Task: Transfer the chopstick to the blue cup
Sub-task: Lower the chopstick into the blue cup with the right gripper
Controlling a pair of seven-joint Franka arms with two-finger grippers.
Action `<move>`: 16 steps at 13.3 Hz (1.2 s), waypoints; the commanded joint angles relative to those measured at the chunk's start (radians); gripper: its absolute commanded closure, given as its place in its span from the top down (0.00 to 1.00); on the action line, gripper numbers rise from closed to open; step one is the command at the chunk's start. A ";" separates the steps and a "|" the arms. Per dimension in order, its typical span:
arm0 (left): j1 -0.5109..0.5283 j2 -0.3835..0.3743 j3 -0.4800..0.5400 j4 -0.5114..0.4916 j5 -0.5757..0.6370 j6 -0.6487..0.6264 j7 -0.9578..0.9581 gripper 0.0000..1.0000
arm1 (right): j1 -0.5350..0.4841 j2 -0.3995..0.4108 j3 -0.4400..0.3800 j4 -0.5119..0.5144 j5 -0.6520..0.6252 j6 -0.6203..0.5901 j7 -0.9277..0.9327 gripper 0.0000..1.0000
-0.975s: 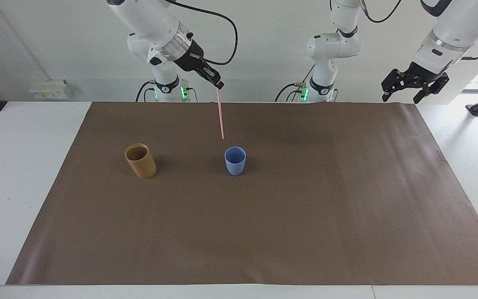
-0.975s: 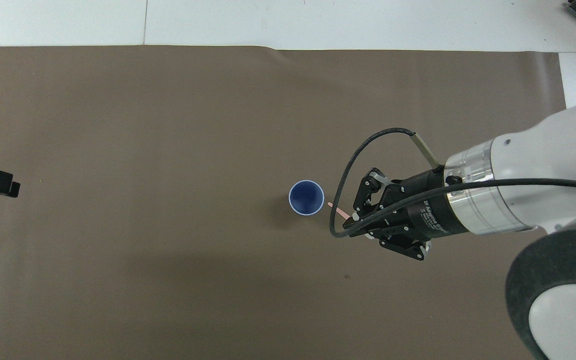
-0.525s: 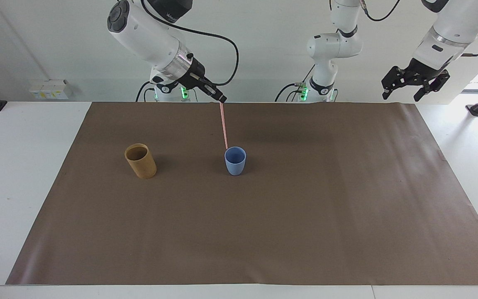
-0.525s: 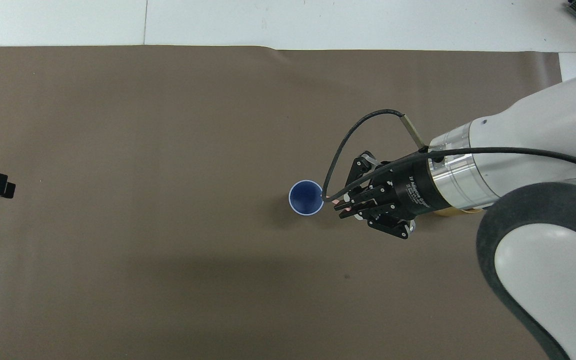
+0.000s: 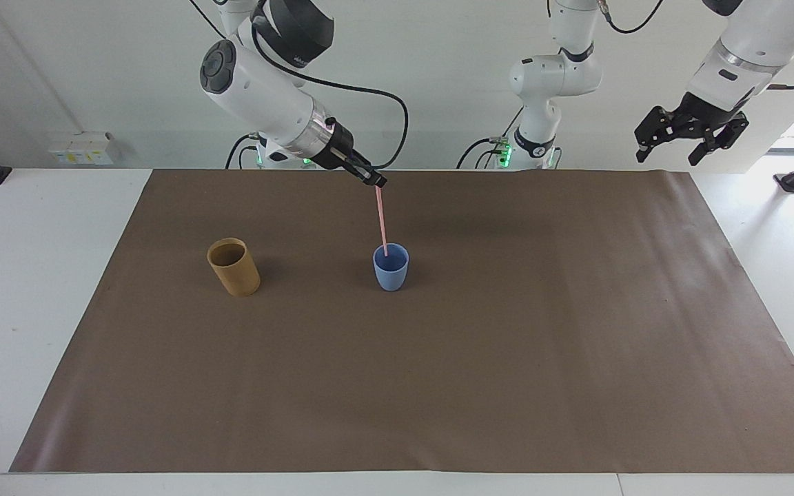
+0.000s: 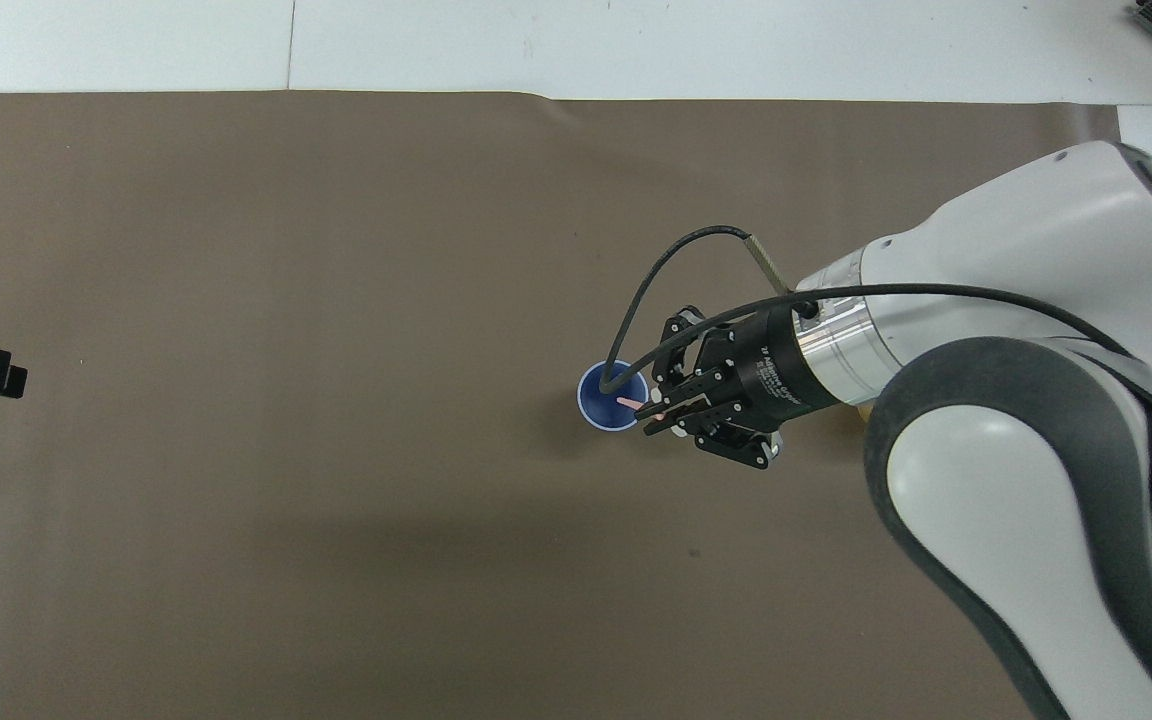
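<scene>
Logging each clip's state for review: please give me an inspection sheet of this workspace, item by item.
Surface: brown mat over a white table, flat.
Job's things: chopstick hangs near upright, lower tip inside the mouth of the blue cup; cup upright mid-mat.
Clutter: tan cup, upright, toward the right arm's end.
End effectors: right end effector shut on the chopstick's top, over the blue cup; left end effector open, empty, waiting raised over the mat's edge at its own end.
Cables: black cable loops at the right wrist, clear of the cups.
Surroundings: white wall, grey box by the table's edge.
</scene>
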 commanded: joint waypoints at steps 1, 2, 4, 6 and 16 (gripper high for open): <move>0.003 -0.009 0.003 0.005 0.001 -0.014 0.001 1.00 | -0.002 -0.006 0.004 -0.034 0.014 0.044 0.017 0.00; 0.004 -0.009 0.004 0.005 0.001 -0.010 0.001 1.00 | -0.002 -0.001 0.004 -0.055 0.006 0.082 0.011 0.00; 0.006 -0.009 0.003 0.005 0.001 -0.007 0.000 1.00 | 0.012 -0.001 0.004 -0.107 0.004 0.145 -0.018 0.00; 0.004 -0.007 0.001 0.005 -0.001 -0.005 -0.007 1.00 | 0.026 0.001 0.004 -0.129 0.004 0.196 -0.018 0.00; -0.002 -0.010 0.001 -0.002 -0.015 0.010 -0.086 1.00 | 0.026 0.034 0.004 -0.121 -0.080 0.222 -0.021 0.62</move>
